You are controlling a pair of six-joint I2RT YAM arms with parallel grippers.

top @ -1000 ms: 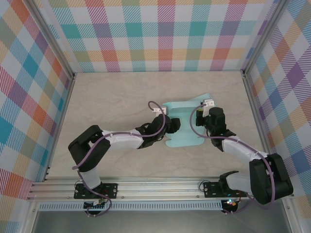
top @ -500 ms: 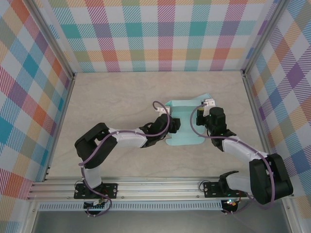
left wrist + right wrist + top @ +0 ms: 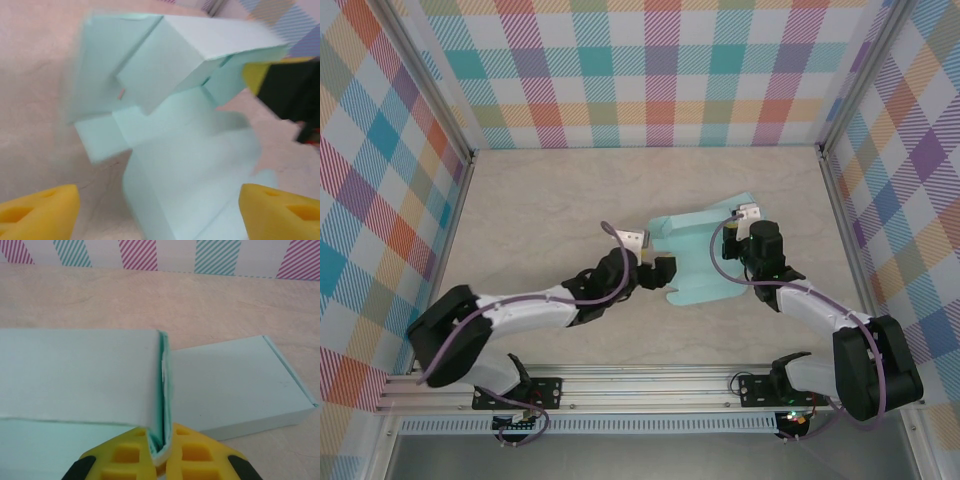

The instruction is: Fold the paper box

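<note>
The pale teal paper box (image 3: 698, 255) lies partly folded on the table's middle right. My right gripper (image 3: 742, 260) holds its right side. In the right wrist view the yellow fingers (image 3: 200, 455) are shut on a doubled, upright wall of the paper box (image 3: 75, 375), and a flat flap (image 3: 235, 385) lies beyond. My left gripper (image 3: 662, 272) stands just left of the box. In the left wrist view it (image 3: 160, 212) is open, with yellow fingertips (image 3: 40, 210) wide apart. A near panel of the paper box (image 3: 190, 160) reaches between them, untouched. The right gripper (image 3: 287, 92) shows at the box's far right.
The box rests on a beige tabletop (image 3: 550, 210) enclosed by checked walls (image 3: 650, 70) at the back and on both sides. A metal rail (image 3: 640, 385) runs along the near edge by the arm bases.
My left gripper has opened a little wider and pulled back toward the near left, rising a little. The box's left end has swung slightly. The right gripper has kept its grip.
</note>
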